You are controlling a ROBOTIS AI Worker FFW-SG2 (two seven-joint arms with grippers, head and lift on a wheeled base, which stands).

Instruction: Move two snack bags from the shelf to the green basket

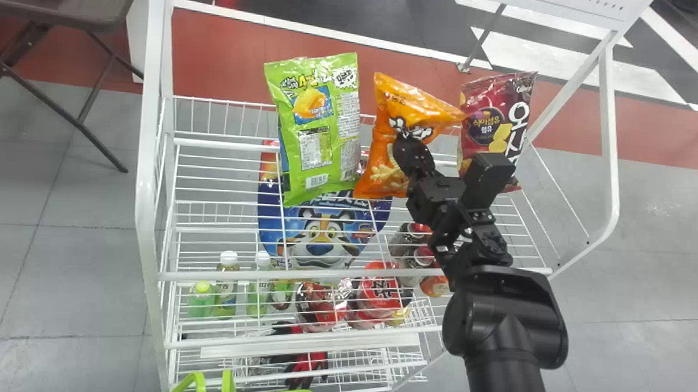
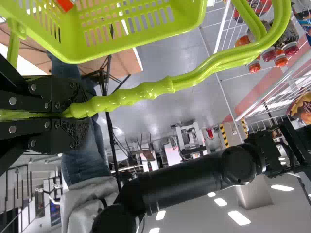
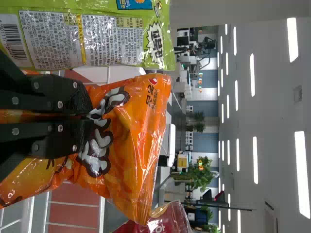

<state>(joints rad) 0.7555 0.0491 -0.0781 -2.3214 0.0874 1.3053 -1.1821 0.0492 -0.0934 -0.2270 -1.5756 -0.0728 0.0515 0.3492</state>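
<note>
Seemingly an open lab or office, with ceiling lights (image 3: 255, 160), green plants (image 3: 200, 175) and 1 shop-style wire rack (image 1: 147, 183).

tiered white wire shelf (image 1: 147, 183), shiny green snack bag (image 1: 322, 125) plus dark red snack bag (image 1: 474, 99) up top, little green plastic bottles (image 1: 225, 299) chilling below

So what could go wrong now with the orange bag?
The orange bag might slip or pop, since the right gripper pinches it where it crumples. It might also knock the green bag or the dark red one beside it. And the basket could swing, because the left gripper holds it by the handle.
</note>
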